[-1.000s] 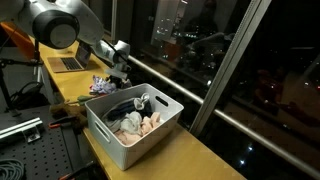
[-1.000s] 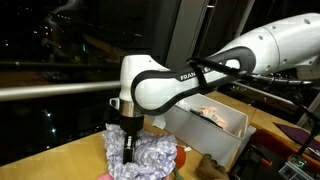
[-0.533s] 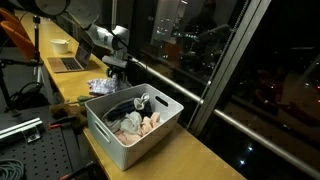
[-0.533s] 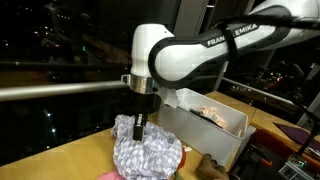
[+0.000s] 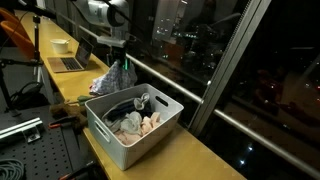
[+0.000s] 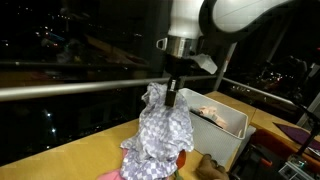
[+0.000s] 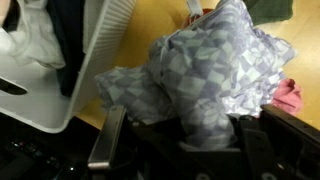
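My gripper (image 5: 121,62) (image 6: 172,97) (image 7: 197,140) is shut on a grey-and-white checked cloth (image 6: 162,135) (image 5: 115,78) (image 7: 215,75). The cloth hangs from the jaws above the wooden table (image 6: 60,162), its lower end near the other fabric lying there. In the wrist view the cloth fills the space between the fingers (image 7: 108,140) and spreads out below them. A white bin (image 5: 130,122) (image 6: 220,125) (image 7: 70,60) full of clothes stands just beside the hanging cloth.
A pink garment (image 7: 288,95) (image 6: 110,175) lies on the table under the cloth. Dark window glass with a rail (image 6: 60,90) runs along the table's far side. A laptop (image 5: 68,63) and a cup (image 5: 60,45) sit further down the table.
The arm has risen, lifting the checked cloth off the table; a second ago the gripper was down in the pile, and the cloth now hangs stretched from the jaws.
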